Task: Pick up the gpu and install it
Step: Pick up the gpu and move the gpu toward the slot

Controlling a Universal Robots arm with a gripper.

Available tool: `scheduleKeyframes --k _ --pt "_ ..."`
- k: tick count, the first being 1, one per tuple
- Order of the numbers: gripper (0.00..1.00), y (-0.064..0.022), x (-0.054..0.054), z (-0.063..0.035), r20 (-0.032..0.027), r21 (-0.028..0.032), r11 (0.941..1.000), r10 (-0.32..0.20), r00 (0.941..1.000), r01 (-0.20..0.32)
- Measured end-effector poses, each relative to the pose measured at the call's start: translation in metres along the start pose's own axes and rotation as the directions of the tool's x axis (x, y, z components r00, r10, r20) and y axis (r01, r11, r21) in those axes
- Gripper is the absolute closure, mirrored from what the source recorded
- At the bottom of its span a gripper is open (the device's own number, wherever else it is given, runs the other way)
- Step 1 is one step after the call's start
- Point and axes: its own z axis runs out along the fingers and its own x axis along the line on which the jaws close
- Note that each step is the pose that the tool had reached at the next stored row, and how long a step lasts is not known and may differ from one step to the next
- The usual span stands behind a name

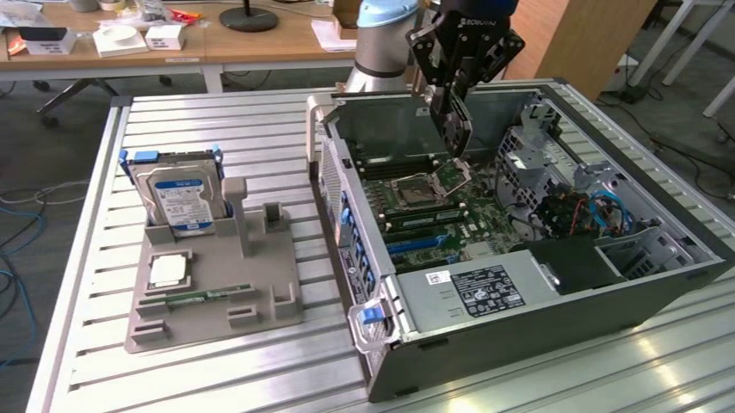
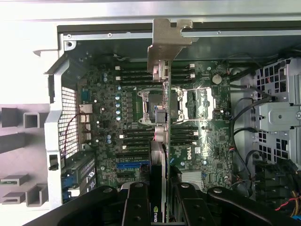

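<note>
My gripper [image 1: 457, 90] hangs over the open computer case [image 1: 344, 185] and is shut on the gpu [image 1: 459, 129]. The gpu is a thin dark card that hangs down edge-on over the motherboard [image 1: 442, 211], its lower end above the CPU socket area and apart from the board. In the wrist view the gpu [image 2: 162, 141] runs as a slim line out from between the two black fingers [image 2: 136, 207], and its pale metal bracket [image 2: 165, 44] reaches the case's rear wall. My gripper [image 2: 162, 209] clamps the card's near end. A blue expansion slot [image 2: 134, 165] lies off to one side of the card.
A grey fixture [image 1: 213, 297] on the slatted table at the exterior view's left holds an upright blue-labelled hard drive [image 1: 178, 196] and a green memory stick [image 1: 206, 298]. Inside the case are drive cages [image 1: 552, 159], cables [image 1: 586, 211] and the power supply [image 1: 483, 288].
</note>
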Motion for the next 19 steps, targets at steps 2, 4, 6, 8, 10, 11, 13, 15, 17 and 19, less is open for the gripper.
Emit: scheduleKeyframes --k 2,4,6,8,10,11,13,15,17,19 --pt "0.74 0.0000 0.000 0.0000 0.0000 0.0000 1.0000 0.000 1.0000 0.000" --pt "0.74 0.0000 0.000 0.0000 0.0000 0.0000 1.0000 0.000 1.0000 0.000" --pt "0.74 0.0000 0.000 0.0000 -0.0001 0.0000 1.0000 0.000 1.0000 0.000" --pt "0.74 0.0001 -0.001 0.0000 0.0000 0.0000 1.0000 0.000 1.0000 0.000" --pt "0.74 0.0003 -0.003 0.0001 0.0000 0.0000 1.0000 0.000 1.0000 0.000" --pt "0.74 0.0005 -0.005 0.0003 0.0001 0.0000 1.0000 0.000 1.0000 0.000" --pt "0.74 0.0011 -0.009 0.0004 0.0000 0.0000 1.0000 0.000 1.0000 0.000" --pt "0.74 0.0016 -0.014 0.0007 0.0000 0.0000 1.0000 0.000 1.0000 0.000" --pt "0.74 0.0021 -0.020 0.0009 0.0000 0.0000 1.0000 0.000 1.0000 0.000" --pt "0.74 0.0025 -0.025 0.0011 0.0000 0.0000 1.0000 0.000 1.0000 0.000"
